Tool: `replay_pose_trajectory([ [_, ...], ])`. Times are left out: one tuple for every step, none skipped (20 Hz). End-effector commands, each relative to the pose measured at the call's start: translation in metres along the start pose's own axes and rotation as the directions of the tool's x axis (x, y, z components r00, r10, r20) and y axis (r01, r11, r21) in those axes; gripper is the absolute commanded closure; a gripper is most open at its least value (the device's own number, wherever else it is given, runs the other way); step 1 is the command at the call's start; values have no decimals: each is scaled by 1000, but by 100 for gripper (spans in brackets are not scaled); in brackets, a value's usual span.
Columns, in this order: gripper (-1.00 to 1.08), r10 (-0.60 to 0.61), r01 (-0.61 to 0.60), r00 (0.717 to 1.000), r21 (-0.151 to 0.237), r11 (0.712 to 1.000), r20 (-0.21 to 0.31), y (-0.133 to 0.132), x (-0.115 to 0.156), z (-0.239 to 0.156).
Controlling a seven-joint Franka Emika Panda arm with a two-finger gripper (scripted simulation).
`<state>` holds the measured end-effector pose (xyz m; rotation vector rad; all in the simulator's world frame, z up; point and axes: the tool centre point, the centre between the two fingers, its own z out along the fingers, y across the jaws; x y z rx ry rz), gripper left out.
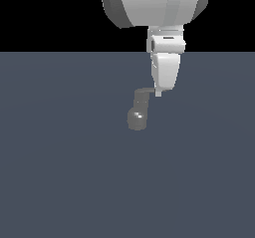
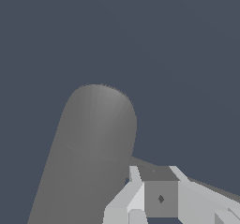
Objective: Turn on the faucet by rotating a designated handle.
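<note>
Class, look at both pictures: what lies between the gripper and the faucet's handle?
Nothing. In the exterior view the gripper meets the handle at its tip. The wrist view shows a finger beside the faucet.

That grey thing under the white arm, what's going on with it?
It is a small grey faucet standing on a flat, dark floor. A white robot arm has its gripper down at the thin handle that sticks out sideways from the faucet's top. In the wrist view the fingers sit beside that handle, apparently to swing it round and turn the faucet on. They are not squeezing it.
</note>
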<state>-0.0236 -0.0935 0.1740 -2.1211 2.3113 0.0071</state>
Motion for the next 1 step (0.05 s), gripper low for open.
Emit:
replay_pose_trajectory([
  [108,50,-50,999,1,999,-6,-1,35,1],
])
